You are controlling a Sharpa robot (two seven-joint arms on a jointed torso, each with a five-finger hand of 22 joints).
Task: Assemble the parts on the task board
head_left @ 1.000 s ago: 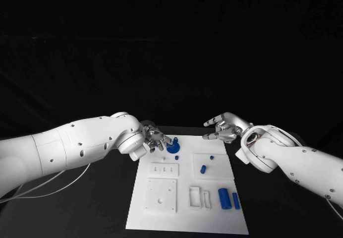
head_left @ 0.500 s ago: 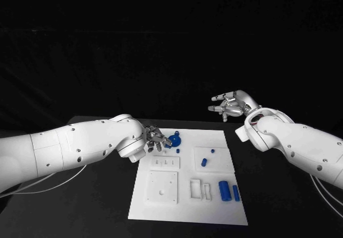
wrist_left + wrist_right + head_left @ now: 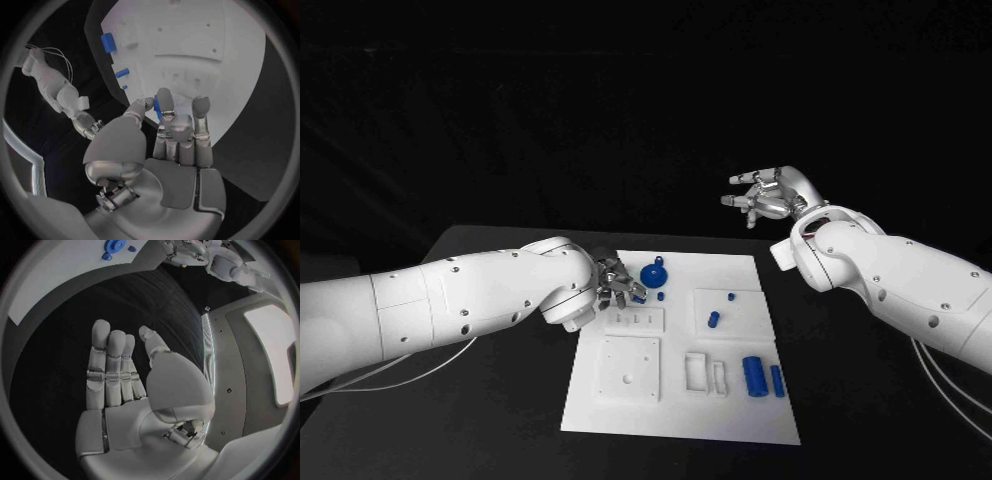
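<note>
The white task board [image 3: 678,345] is seen lying flat at the centre of the black table [image 3: 488,390]. A round blue part with a loop on top [image 3: 656,274] is placed near the board's 11 o'clock corner, with a small blue peg [image 3: 659,295] just beside it; two short blue pegs [image 3: 714,319] are set towards 1 o'clock and two longer blue cylinders [image 3: 754,378] towards 4 o'clock, apparently laid out within reach of either arm. The left hand [image 3: 615,281] is held low over the board's 10 o'clock edge; in the left wrist view a small blue piece [image 3: 157,107] is seen between its thumb and a finger, seemingly pinched for insertion. The right hand [image 3: 764,203] is raised beyond the board at 1 o'clock, fingers extended and holding nothing, presumably kept clear of the work.
</note>
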